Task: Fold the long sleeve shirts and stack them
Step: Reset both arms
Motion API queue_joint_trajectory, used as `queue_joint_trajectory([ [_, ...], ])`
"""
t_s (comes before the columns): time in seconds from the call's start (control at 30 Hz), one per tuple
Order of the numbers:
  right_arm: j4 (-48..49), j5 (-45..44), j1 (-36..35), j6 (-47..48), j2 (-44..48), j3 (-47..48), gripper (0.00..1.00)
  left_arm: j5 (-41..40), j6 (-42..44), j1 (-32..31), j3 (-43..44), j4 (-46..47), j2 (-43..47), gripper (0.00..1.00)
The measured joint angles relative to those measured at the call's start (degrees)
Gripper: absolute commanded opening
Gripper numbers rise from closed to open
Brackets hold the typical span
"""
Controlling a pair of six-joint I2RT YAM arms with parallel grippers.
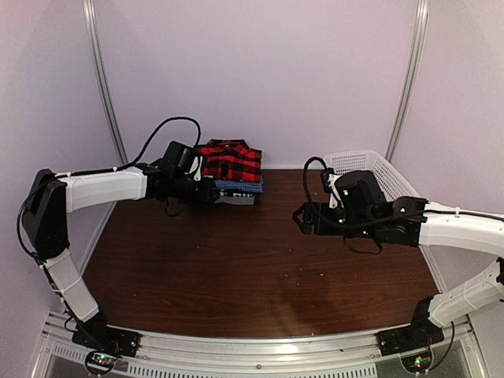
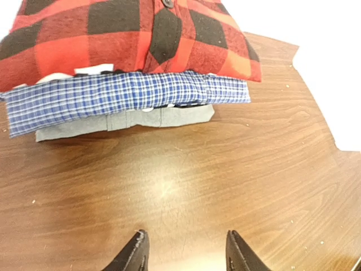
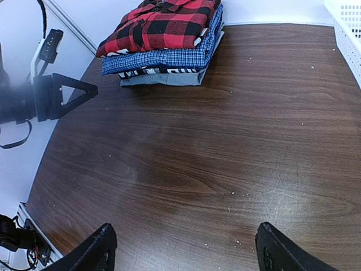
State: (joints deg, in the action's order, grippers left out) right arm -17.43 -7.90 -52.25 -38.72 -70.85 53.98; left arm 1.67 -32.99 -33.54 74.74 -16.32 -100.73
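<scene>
right end effector (image 3: 183, 251) is hovering wide apart, empty | left end effector (image 2: 185, 254) is standing parted, empty, facing the stack | glossy wood-grain counter (image 3: 237, 147) is carrying folded cloth shirts far left: grey shirt (image 3: 169, 79) lowest, blue fine-checked shirt (image 3: 158, 58) above, red-and-black plaid shirt (image 3: 163, 25) topping | white mesh basket (image 1: 358, 161) is sitting far right, contents unseen

The top edge is cutting off the red plaid shirt (image 2: 130, 39) in my left wrist view. The blue checked shirt (image 2: 124, 99) is covering most of the grey shirt (image 2: 175, 116). The basket (image 3: 347, 28) is running off my right wrist view, and my left arm (image 3: 14, 104) is showing blurred there.
</scene>
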Motion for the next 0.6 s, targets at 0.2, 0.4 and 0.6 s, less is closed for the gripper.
queue_joint_trajectory([
  [0.2,0.02,0.11,0.15,0.04,0.0,0.0,0.88,-1.31,-0.04,0.0,-2.38,-0.7,6.16,0.52],
  [0.4,0.04,-0.02,0.26,0.81,0.04,0.0,0.93,-1.68,0.24,0.0,-4.5,-0.37,13.81,0.62],
  [0.6,0.09,-1.36,0.42,1.33,1.16,0.0,1.0,-1.7,1.09,0.0,-8.83,-0.17,21.53,0.71],
])
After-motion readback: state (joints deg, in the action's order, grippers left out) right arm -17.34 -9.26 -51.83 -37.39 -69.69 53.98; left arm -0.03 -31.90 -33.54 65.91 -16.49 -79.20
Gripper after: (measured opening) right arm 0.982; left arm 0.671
